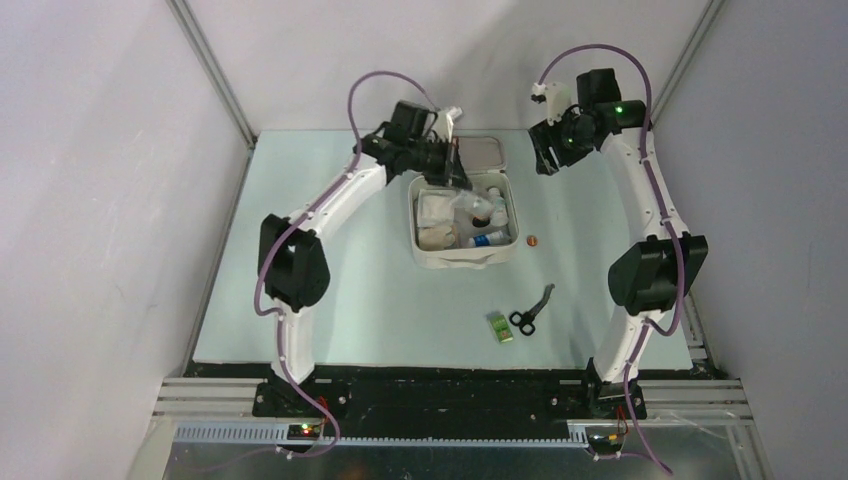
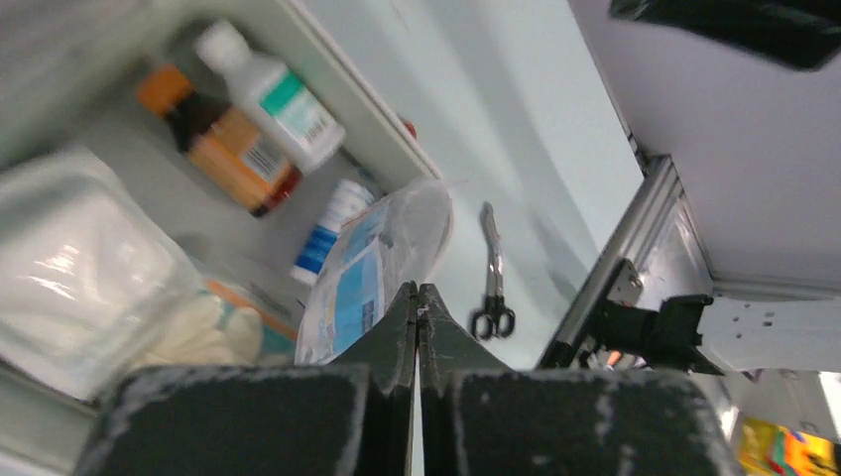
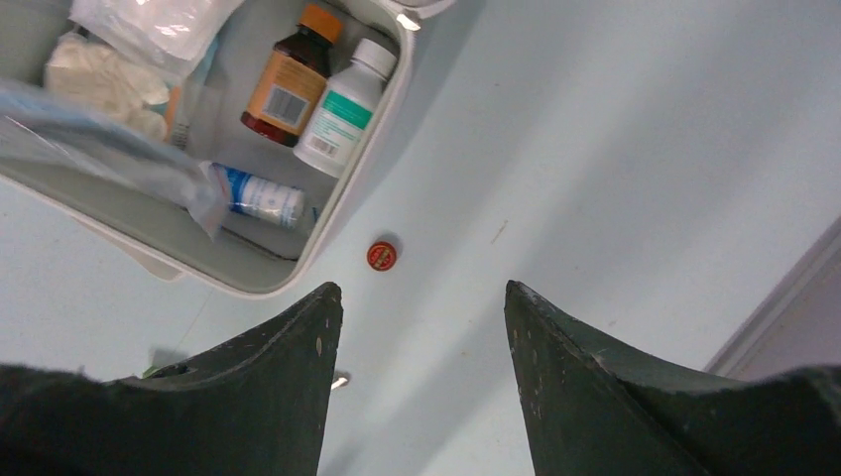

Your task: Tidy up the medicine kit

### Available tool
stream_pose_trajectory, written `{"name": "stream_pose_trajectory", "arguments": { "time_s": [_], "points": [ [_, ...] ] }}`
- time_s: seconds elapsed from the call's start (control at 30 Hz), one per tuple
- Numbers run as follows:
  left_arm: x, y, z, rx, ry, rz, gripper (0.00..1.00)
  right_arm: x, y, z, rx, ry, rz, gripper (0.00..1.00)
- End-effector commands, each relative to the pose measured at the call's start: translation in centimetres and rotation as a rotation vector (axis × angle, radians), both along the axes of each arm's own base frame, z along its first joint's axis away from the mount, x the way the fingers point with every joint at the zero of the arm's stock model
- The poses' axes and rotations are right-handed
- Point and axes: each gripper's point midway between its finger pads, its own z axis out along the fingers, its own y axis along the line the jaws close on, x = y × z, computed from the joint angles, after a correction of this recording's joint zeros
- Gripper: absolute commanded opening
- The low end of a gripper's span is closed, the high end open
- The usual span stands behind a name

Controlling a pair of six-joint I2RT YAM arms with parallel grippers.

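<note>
Black left gripper (image 2: pixel 418 290) tight on crinkly clear pouch (image 2: pixel 372 268) (right gripper (image 3: pixel 421 288) wide) above rounded medicine kit (image 1: pixel 465 259)

medicine kit (image 1: pixel 465 258) | white rounded-square soft case, grey lining | open, lid folded back on far side | lying flat mid-scene, slightly toward far | partly filled

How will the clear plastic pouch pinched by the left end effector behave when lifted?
Probably floppy: the clear plastic pouch curves and sags from the shut left end effector over the medicine kit. Likely light, a thin film packet. Its glossy film may slip from a fingertip pinch.
</note>
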Motion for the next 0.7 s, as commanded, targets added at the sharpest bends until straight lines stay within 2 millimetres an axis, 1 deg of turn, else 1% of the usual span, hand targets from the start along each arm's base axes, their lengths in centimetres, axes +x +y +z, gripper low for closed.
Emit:
{"name": "stream_pose_trajectory", "arguments": {
  "time_s": [0.0, 0.03, 0.07, 0.17, 0.23, 0.3, 0.43, 0.47, 0.5, 0.53, 0.67],
  "points": [
    [-1.7, -0.1, -3.1, 0.010, 0.160, 0.075, 0.00, -0.3, 1.9, 3.0, 0.054, -0.069, 0.044, 0.66],
    [-1.8, 0.3, -4.2, 0.023, 0.192, 0.097, 0.00, -0.4, 2.0, 3.1, 0.061, -0.066, 0.048, 0.66],
    [-2.1, 0.9, -5.8, 0.037, 0.252, 0.138, 0.00, -0.5, 2.1, 3.1, 0.066, -0.064, 0.047, 0.66],
    [-2.1, 2.5, -9.0, 0.094, 0.316, 0.222, 0.00, -0.9, 2.4, 3.3, 0.083, -0.062, 0.061, 0.66],
    [-1.9, 3.2, -10.0, 0.121, 0.325, 0.266, 0.00, -1.1, 2.5, 3.3, 0.085, -0.060, 0.071, 0.66],
    [-1.5, 3.9, -10.7, 0.154, 0.323, 0.324, 0.00, -1.2, 2.3, 3.2, 0.075, -0.059, 0.071, 0.66],
    [-1.0, 5.2, -10.7, 0.202, 0.297, 0.423, 0.00, -1.9, 2.0, 3.3, 0.066, -0.061, 0.069, 0.66],
    [-0.8, 5.8, -11.0, 0.227, 0.290, 0.450, 0.00, -2.1, 1.9, 3.3, 0.066, -0.059, 0.069, 0.66],
    [-0.6, 6.0, -10.8, 0.235, 0.282, 0.468, 0.00, -2.4, 1.9, 3.1, 0.065, -0.054, 0.070, 0.66],
    [-0.4, 6.7, -11.0, 0.263, 0.273, 0.497, 0.00, -2.6, 1.9, 3.1, 0.064, -0.052, 0.071, 0.66],
    [0.2, 8.1, -11.3, 0.332, 0.235, 0.556, 0.00, -3.5, 1.9, 2.5, 0.062, -0.032, 0.084, 0.66]
  ]
}}
